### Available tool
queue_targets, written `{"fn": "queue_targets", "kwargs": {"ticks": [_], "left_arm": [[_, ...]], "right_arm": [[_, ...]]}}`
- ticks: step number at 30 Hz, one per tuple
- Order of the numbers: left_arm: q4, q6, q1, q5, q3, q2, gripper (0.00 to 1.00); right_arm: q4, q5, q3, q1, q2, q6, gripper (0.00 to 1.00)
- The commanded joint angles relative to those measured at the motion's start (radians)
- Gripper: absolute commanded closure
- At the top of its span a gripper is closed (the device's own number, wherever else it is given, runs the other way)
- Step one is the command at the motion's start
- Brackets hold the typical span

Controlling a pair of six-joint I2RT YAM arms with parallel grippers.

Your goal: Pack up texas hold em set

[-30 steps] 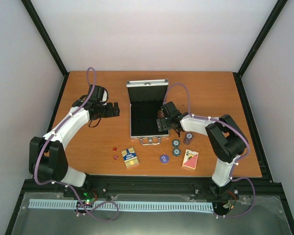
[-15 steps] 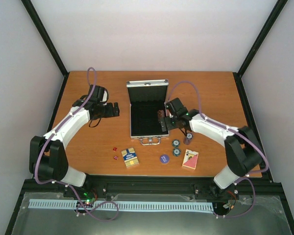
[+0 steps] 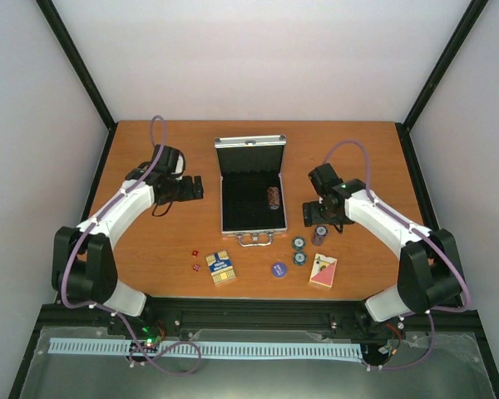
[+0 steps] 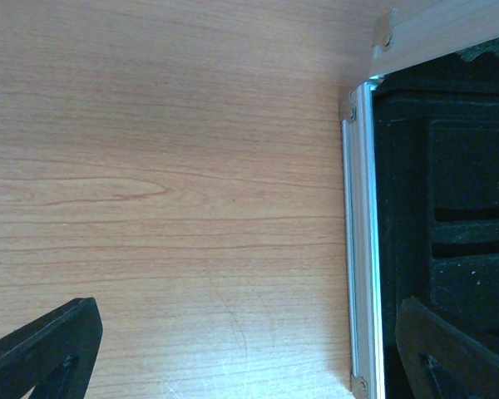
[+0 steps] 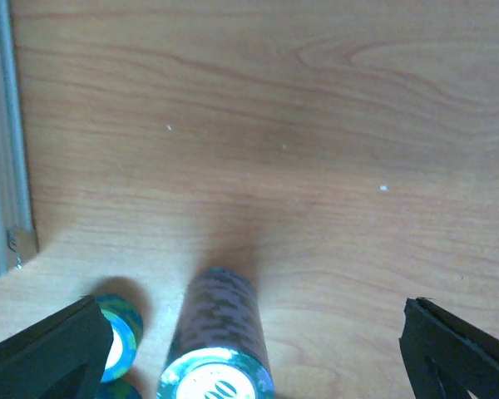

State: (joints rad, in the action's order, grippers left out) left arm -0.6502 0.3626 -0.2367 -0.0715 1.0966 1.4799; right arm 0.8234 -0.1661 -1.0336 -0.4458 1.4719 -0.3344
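open case (image 3: 245, 208) is lying on the worktop (image 3: 358, 150), one chip stack (image 3: 273, 198) resting inside by its right wall. right gripper (image 3: 318, 220), jaws wide and empty, is hovering over a second stack (image 3: 318, 236) just right of the case; loose chips (image 3: 299, 250), blue disc (image 3: 279, 269), red deck (image 3: 323, 271), blue-yellow deck (image 3: 221, 267) and dice (image 3: 195, 259) are lying nearer. left gripper (image 3: 196, 188), jaws wide and empty, is hanging over bare wood left of the case.

Silver case (image 3: 249, 187), black lining; brown-striped chips (image 5: 220, 320)

Legible marking, one only: the white top face of the poker chip stack (image 5: 216, 349) carries the digits "00", partly cut off at the view's lower edge. Print on the blue-yellow card deck (image 3: 221, 267) and the red card deck (image 3: 323, 270) is too small to read.
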Motion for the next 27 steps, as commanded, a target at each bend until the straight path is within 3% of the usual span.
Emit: {"fn": "queue_targets", "kwargs": {"ticks": [1,17,27], "left_arm": [[0.002,-0.022,-0.004,-0.005,0.022,0.026,0.00],[0.047,0.028,-0.010,-0.117,0.075,0.122,0.01],[0.075,0.064,-0.079,-0.163,0.134,0.202,0.06]], "right_arm": [[0.095,0.067,0.004,0.031,-0.011,0.005,0.04],[0.079,0.148,0.065,0.038,0.034,-0.005,0.07],[0.045,0.186,0.074,0.052,0.041,-0.001,0.19]]}}
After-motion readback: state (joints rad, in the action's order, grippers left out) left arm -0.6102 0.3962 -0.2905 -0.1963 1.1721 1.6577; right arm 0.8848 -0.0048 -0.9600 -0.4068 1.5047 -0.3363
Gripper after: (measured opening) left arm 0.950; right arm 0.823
